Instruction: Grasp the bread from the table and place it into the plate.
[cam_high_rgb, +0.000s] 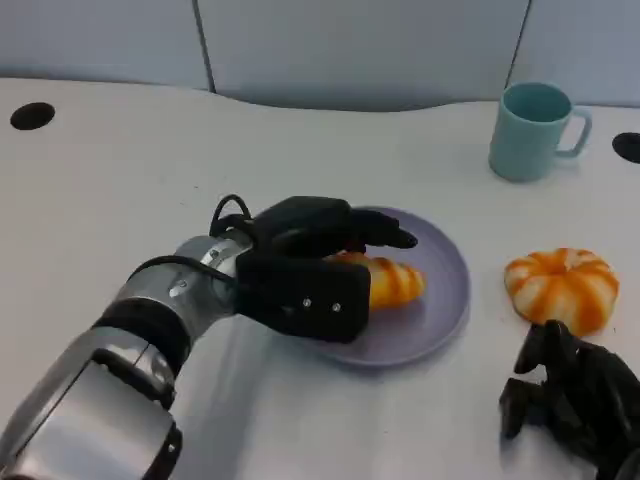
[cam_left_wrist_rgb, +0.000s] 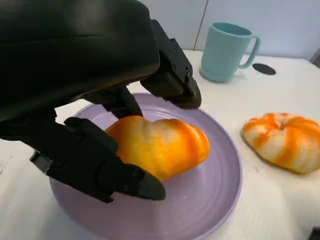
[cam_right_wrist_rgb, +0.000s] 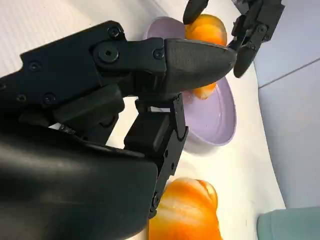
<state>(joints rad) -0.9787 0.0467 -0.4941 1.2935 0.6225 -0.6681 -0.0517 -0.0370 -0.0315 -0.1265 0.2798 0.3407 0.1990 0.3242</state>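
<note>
Two breads in scene: elongated bread (cam_high_rgb: 388, 281) sits inside plate (cam_high_rgb: 440, 300), left robot hand (cam_high_rgb: 305, 265) opening over it; round bread (cam_high_rgb: 561, 285) lies on tabletop (cam_high_rgb: 120, 180). Right robot hand (cam_high_rgb: 570, 395) curled, holding nothing. You should judge bread light, soft, crushable; hold flanks gently
</note>
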